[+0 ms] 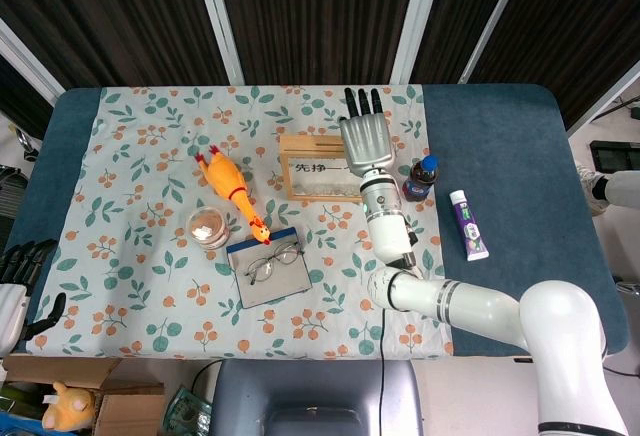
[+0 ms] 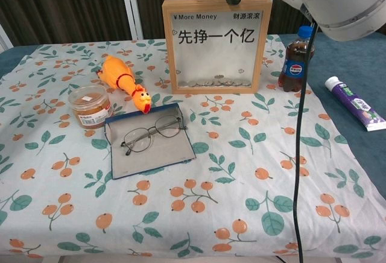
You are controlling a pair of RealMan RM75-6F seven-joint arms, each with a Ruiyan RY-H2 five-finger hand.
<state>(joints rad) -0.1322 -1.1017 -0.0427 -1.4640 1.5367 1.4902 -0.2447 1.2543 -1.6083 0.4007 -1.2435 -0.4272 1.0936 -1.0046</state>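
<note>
Three fingers straight, thumb and index finger bent down, holding nothing, the right hand (image 1: 366, 142) hovers palm-down over the right end of the wooden coin frame (image 1: 320, 169), which stands upright mid-table, its long axis running left to right. The frame lies directly beneath and left of the palm. The left hand (image 1: 20, 286) hangs off the table's left edge, well apart, its fingers loosely apart. A cola bottle (image 1: 422, 177) stands just right of the frame.

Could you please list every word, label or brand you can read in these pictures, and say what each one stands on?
"¥ More Money": top left of the wooden frame's panel.
"财源滚滚": top right of that panel.
"先挣一个亿": large, across that panel.
Pepsi logo: cola bottle label.
Toothpaste tube: print too small to read.
Jar label: blurred.
</note>
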